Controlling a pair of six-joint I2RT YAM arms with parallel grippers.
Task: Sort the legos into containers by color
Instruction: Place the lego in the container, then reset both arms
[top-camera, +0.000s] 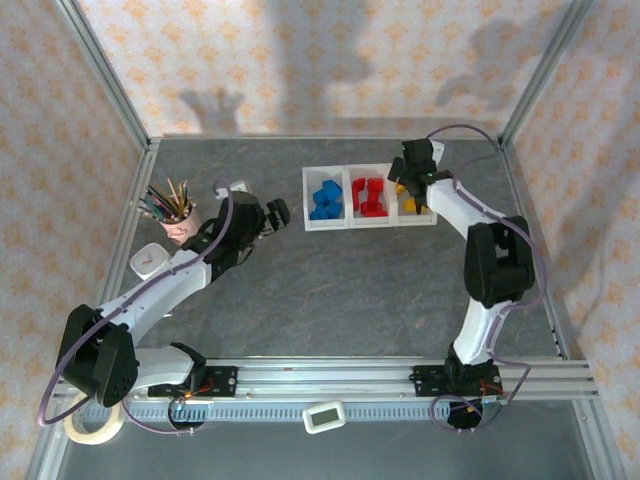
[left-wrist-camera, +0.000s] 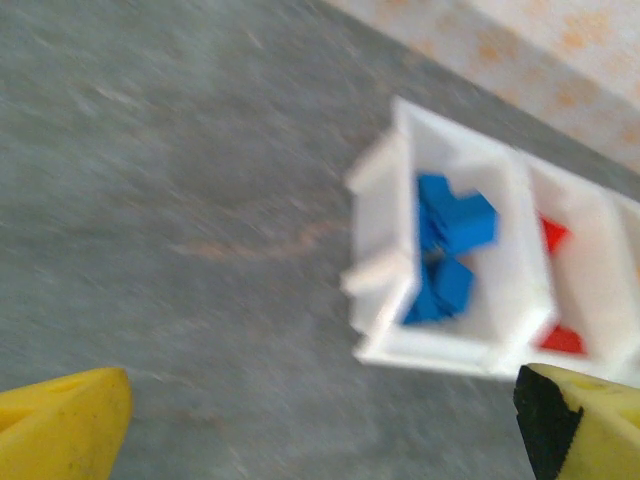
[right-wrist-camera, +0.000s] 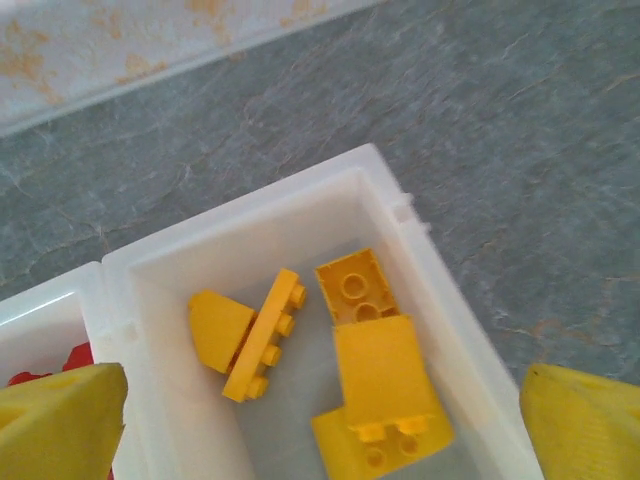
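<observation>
The containers are three joined white compartments in one tray (top-camera: 345, 226) at the back middle of the table. Blue legos (top-camera: 326, 200) fill the left one, red legos (top-camera: 371, 197) the middle, yellow legos (top-camera: 408, 205) the right. My right gripper (top-camera: 405, 176) hovers open over the right compartment; in its wrist view several yellow legos (right-wrist-camera: 380, 365) lie loose below the gripper (right-wrist-camera: 320, 430), none held. My left gripper (top-camera: 276, 214) stands open just left of the tray, empty. The blurred left wrist view shows the blue legos (left-wrist-camera: 447, 250), red legos (left-wrist-camera: 562, 340) and the tray rim (left-wrist-camera: 430, 352) ahead of the gripper (left-wrist-camera: 320, 440).
A pink cup of pencils (top-camera: 181, 214) stands at the left, with a small white box (top-camera: 148, 260) in front of it. A tape roll (top-camera: 95, 425) and a white timer (top-camera: 324, 416) lie by the near rail. Metal frame posts bound the table.
</observation>
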